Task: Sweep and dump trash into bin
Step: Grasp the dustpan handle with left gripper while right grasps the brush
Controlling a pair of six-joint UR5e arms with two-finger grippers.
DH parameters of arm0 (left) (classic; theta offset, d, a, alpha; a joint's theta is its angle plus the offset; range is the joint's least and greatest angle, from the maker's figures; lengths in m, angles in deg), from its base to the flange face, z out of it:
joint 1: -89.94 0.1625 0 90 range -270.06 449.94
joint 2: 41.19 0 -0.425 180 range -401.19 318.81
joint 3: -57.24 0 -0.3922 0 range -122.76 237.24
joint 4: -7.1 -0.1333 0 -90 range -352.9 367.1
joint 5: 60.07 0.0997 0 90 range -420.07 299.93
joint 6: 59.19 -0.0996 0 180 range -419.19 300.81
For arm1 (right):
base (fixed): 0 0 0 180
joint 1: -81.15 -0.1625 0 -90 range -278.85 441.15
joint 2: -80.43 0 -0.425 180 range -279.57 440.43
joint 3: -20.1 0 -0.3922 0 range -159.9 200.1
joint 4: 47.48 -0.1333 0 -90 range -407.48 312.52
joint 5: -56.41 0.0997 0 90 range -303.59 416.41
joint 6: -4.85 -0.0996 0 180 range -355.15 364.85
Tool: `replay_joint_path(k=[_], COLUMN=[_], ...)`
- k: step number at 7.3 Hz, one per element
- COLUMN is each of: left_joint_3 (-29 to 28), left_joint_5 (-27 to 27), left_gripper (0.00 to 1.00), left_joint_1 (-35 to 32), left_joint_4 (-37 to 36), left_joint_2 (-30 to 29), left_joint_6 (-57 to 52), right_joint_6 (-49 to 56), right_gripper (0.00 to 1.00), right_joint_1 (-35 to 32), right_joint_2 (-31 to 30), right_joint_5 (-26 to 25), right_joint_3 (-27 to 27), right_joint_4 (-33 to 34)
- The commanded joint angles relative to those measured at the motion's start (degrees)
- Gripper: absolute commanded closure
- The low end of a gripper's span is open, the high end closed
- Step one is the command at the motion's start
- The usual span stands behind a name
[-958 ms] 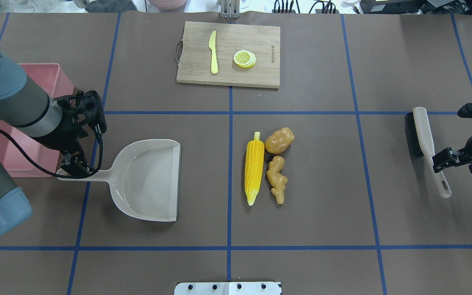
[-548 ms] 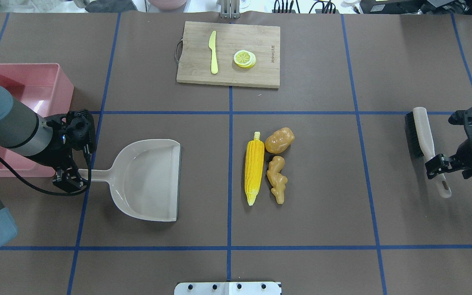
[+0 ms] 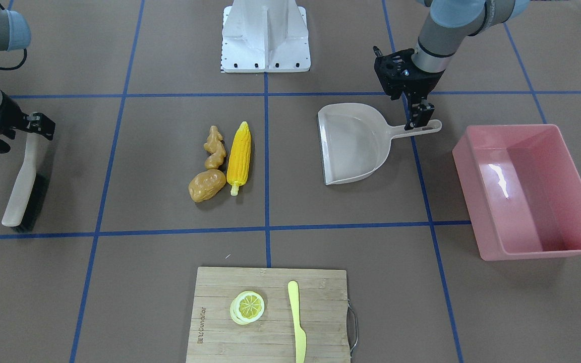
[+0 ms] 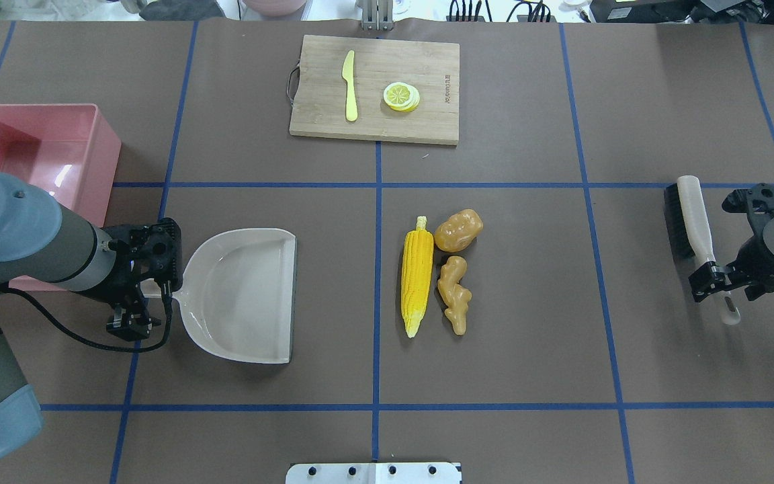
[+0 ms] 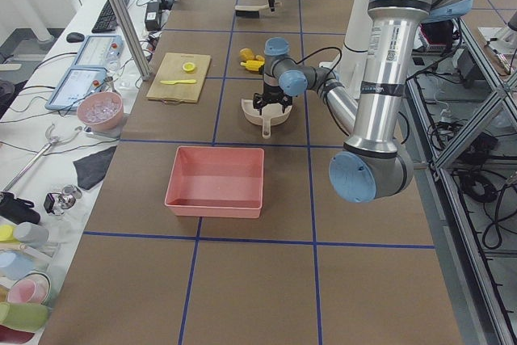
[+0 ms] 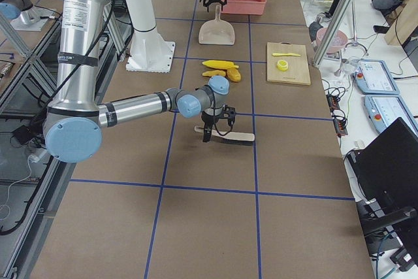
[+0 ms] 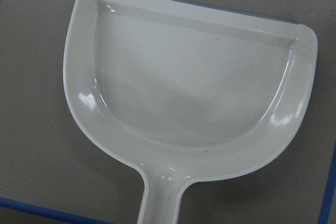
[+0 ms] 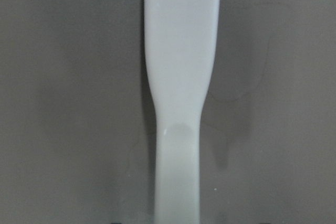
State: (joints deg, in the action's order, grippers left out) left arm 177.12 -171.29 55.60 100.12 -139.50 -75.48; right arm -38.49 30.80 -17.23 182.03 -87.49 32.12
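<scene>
Front-facing view: the left claw (image 3: pixel 418 117) sits at the handle of the beige plastic dustpan (image 3: pixel 353 143); I cannot tell whether it grips.

Overhead: the yellow corn cob (image 4: pixel 417 275), knobbly tan ginger root (image 4: pixel 454 294) and brown oval potato (image 4: pixel 458 230) lie mid-table (image 4: pixel 528 336), between the dustpan's mouth and the right claw (image 4: pixel 713 279). That claw straddles the handle of the beige bristle brush (image 4: pixel 695 222), closure unclear. The cob lies crosswise to the likely sweep. The pink plastic tub (image 4: pixel 106 151) stands past the dustpan, far left.

Yellow corn cob (image 4: pixel 417 275), tan ginger root (image 4: pixel 455 294), brown potato (image 4: pixel 458 230), pink bin (image 4: pixel 109 158), beige dustpan (image 4: pixel 239 296), blue-lined brown table (image 4: pixel 528 336).

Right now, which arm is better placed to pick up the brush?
Right. The right gripper is directly over the brush, at its handle, while the left gripper is across the table at the dustpan.
</scene>
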Motion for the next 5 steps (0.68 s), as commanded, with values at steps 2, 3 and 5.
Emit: replay_joint_path(k=[2,3,5], left_joint_3=[-2.71,-3.59,-5.87], left_joint_5=[0.57,0.48,0.39], left_gripper=[0.01,0.01,0.01], left_joint_1=[0.5,0.5,0.5], left_joint_4=[0.14,0.23,0.4], left_joint_2=[0.13,0.31,0.05], left_joint_6=[-3.32,-3.4,-3.84], right_joint_6=[0.62,0.62,0.8], right_gripper=[0.52,0.7,1.0], right_joint_1=[0.08,-0.01,0.08], right_joint_2=[0.09,0.01,0.09], right_joint_5=[0.32,0.32,0.32], right_joint_3=[0.18,0.27,0.27], right_joint_4=[0.03,0.03,0.03])
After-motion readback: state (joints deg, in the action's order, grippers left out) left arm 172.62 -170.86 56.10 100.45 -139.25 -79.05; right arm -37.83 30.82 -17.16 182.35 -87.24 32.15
